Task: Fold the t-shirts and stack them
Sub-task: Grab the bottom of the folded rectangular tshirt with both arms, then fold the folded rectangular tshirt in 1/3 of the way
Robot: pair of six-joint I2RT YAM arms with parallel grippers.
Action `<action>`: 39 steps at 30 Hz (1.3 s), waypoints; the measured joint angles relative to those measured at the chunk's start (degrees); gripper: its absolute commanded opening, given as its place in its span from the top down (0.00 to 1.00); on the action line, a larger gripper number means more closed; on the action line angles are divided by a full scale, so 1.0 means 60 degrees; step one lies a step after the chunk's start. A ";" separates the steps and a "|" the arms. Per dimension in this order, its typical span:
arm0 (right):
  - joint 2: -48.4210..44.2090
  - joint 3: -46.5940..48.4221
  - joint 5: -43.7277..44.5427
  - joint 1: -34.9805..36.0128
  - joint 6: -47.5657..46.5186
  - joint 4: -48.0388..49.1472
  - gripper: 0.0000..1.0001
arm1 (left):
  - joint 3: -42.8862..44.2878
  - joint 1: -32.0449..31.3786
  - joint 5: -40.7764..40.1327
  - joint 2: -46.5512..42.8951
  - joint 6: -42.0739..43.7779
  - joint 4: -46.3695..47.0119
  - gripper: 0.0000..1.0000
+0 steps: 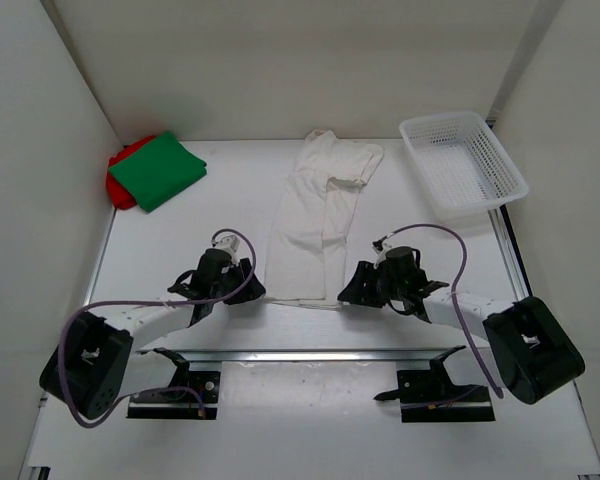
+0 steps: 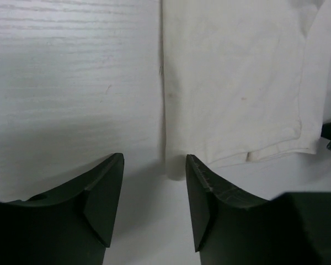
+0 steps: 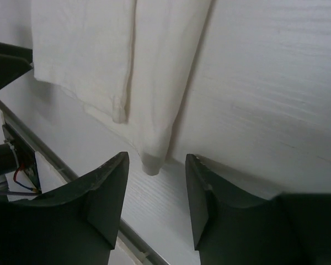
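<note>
My left gripper (image 1: 248, 292) is open w/ nothing in it, low by the near left corner of the white shirt (image 1: 315, 215). My right gripper (image 1: 350, 292) is open too, empty, by the near right corner. The white shirt lies in a long strip mid table (image 1: 210, 220). The green shirt (image 1: 158, 170) sits folded on the red shirt (image 1: 120, 186), far left. The basket (image 1: 420, 160) is far right.

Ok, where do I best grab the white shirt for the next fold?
On the white shirt, grip the two near hem corners from the near edge: it lies as a long strip running away, and the left tool and right tool sit open at those corners.
</note>
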 measured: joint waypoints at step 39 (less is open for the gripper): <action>-0.4929 -0.0841 0.0204 0.0229 0.1213 -0.3115 1.00 | 0.0729 -0.0423 0.1665 -0.2758 -0.0437 -0.3155 1.00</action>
